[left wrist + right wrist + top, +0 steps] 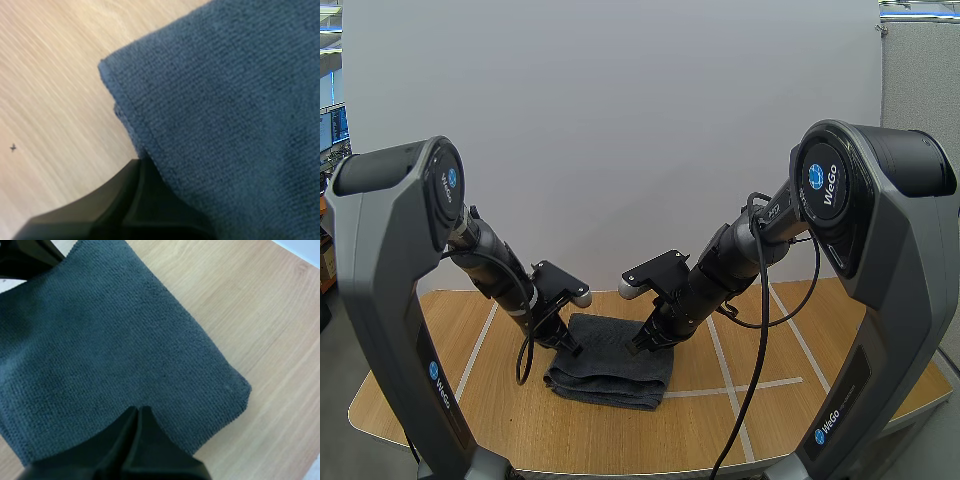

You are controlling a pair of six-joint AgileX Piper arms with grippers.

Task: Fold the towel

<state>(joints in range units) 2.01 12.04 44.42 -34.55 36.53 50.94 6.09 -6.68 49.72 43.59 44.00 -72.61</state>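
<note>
**Item 1. Left gripper** (141, 164): fingers closed together into one dark wedge, with no cloth visible between them. The tip sits at the towel's hemmed edge, just beside one of its corners, over bare wood. In the high view (563, 340) it reaches down to the towel's left rear corner.

**Item 2. Right gripper** (138, 411): fingers likewise closed into a single wedge, holding nothing. It points down onto the towel's upper face, inside the edges. In the high view (642, 345) it is at the towel's right rear part.

**Item 3. Towel** (610, 372): dark grey-blue terry cloth, already doubled into a compact, roughly square stack. Layered edges show along the side facing the table's front edge. It lies flat near the middle of the table, between the two white taped lines that run front to back. The top face (110, 340) is smooth and the hem stitching (131, 115) is neat.

**Item 4. Table** (520, 425): light wood, marked with white tape.

**Step in hand (judgement):** the folding looks all but complete. Both closed tips appear to be pressing or settling the stack rather than gripping it.

**Next move (judgement):** keep both grippers low and push the towel to the right. Too hard a push could peel the top layer back or skew the corners, and the left tip at the hem could snag it.
</note>
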